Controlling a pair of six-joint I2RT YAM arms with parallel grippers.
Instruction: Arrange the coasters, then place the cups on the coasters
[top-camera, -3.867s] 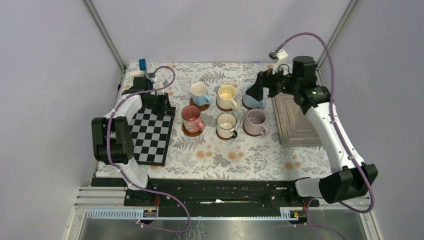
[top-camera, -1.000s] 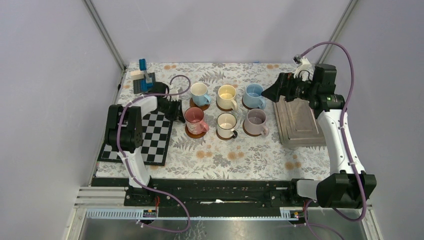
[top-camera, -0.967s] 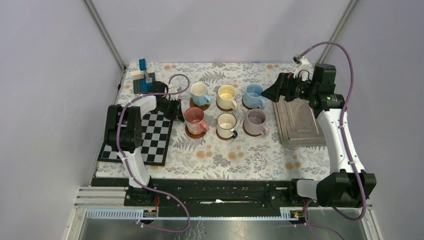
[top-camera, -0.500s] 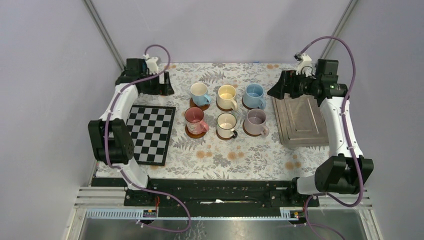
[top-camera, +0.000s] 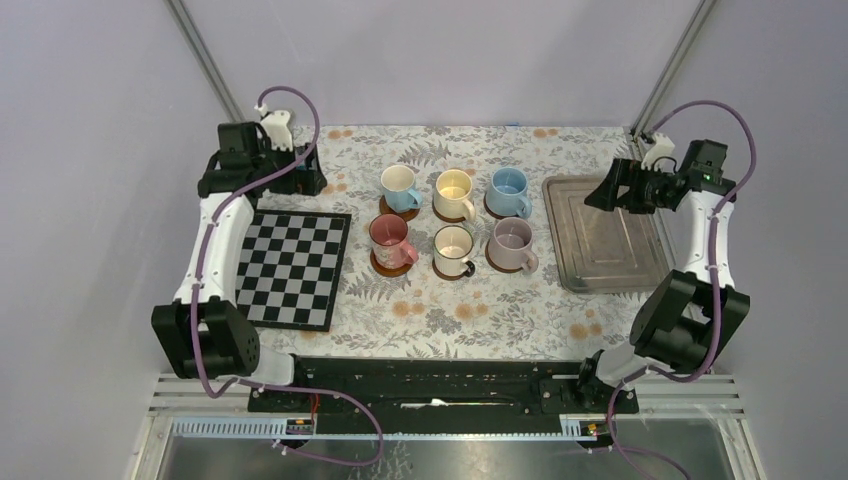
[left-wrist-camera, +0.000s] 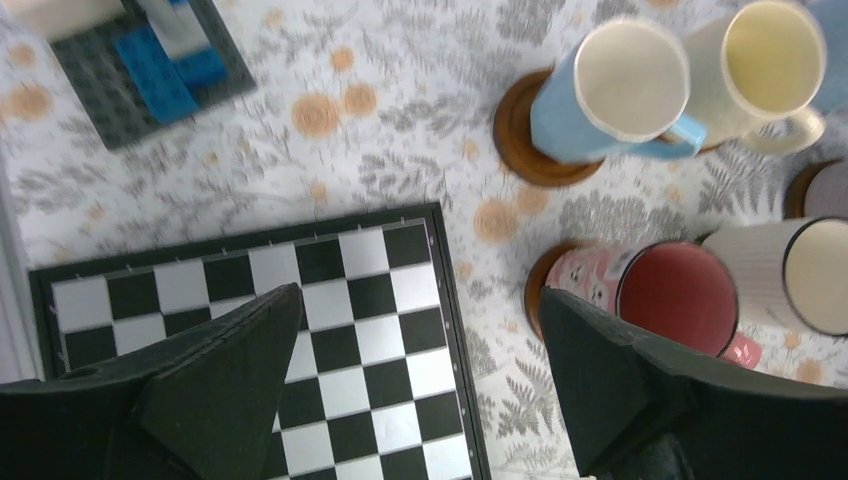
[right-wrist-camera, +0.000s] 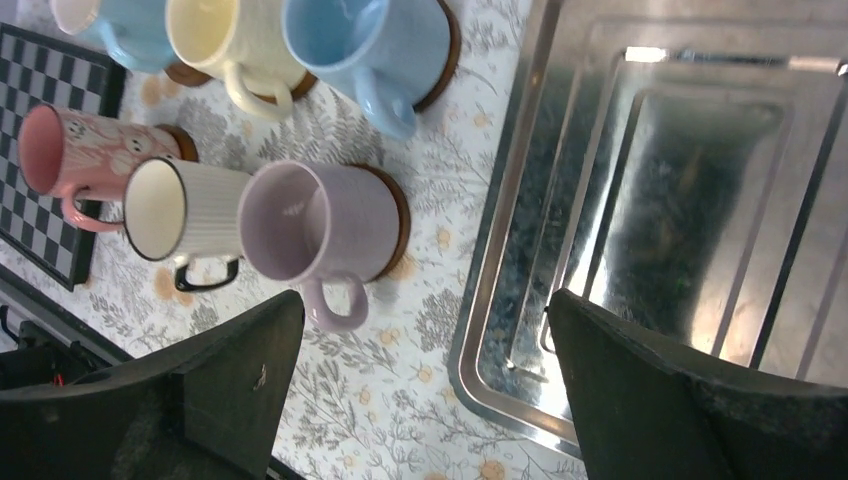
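Six cups stand in two rows mid-table, each on a brown coaster. The back row holds a light blue cup (top-camera: 400, 187), a yellow-cream cup (top-camera: 453, 190) and a second light blue cup (top-camera: 508, 188). In front are the pinkish red cup (top-camera: 385, 238), the white-cream cup (top-camera: 454, 247) and the lilac cup (top-camera: 511, 242). A coaster (left-wrist-camera: 515, 135) shows under the blue cup, another coaster (right-wrist-camera: 398, 215) under the lilac one. My left gripper (top-camera: 305, 180) (left-wrist-camera: 418, 295) hangs open above the board's corner, left of the cups. My right gripper (top-camera: 605, 192) (right-wrist-camera: 425, 297) is open above the tray's left rim. Neither holds anything.
A chequered board (top-camera: 290, 265) (left-wrist-camera: 330, 330) lies left of the cups. A grey metal tray (top-camera: 600, 240) (right-wrist-camera: 650, 180) lies to their right. A dark baseplate with blue bricks (left-wrist-camera: 130, 70) sits at the far left corner. Frame posts rise at both back corners.
The left gripper has opened and drawn away from the pinkish red cup to the far left. The right arm has pulled back to the right, away from the cups.
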